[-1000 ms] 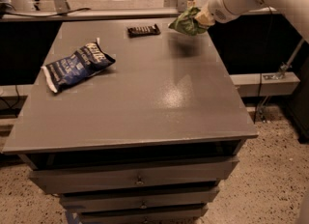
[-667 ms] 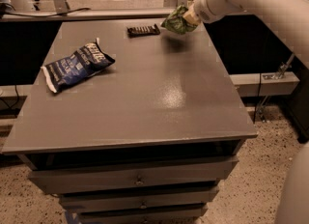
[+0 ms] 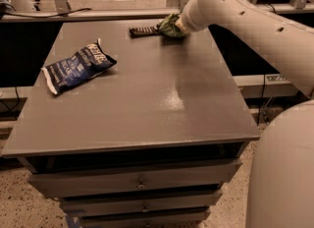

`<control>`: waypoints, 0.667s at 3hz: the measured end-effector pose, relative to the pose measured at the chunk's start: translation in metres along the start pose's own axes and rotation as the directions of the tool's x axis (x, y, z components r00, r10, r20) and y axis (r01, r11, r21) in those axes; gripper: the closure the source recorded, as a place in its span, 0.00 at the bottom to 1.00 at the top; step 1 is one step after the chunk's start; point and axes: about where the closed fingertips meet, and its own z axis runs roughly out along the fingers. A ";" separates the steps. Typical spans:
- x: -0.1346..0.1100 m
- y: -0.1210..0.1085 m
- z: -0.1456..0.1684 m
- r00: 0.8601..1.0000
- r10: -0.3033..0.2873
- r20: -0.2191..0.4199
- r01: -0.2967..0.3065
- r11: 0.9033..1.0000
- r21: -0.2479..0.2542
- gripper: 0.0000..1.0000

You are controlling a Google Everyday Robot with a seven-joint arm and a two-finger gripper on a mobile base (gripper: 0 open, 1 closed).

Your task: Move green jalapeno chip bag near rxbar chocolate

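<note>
The green jalapeno chip bag is at the far edge of the grey table, crumpled in my gripper, which is shut on it. The bag is low over the tabletop, and I cannot tell if it touches. The rxbar chocolate, a thin dark bar, lies flat just left of the bag, its right end next to the bag. My white arm reaches in from the right and hides the gripper's far side.
A dark blue chip bag lies on the left part of the table. Drawers sit under the table's front edge. A counter and metal frame legs stand behind the table.
My gripper has carried the green bag leftward and down along the far edge, from well right of the bar to right beside it.
</note>
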 end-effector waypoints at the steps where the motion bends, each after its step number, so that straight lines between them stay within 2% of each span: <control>1: 0.010 0.004 0.016 1.000 -0.019 -0.011 0.019 1.000 -0.005 1.00; 2: 0.010 0.008 0.012 1.000 -0.022 0.006 0.022 1.000 -0.016 0.81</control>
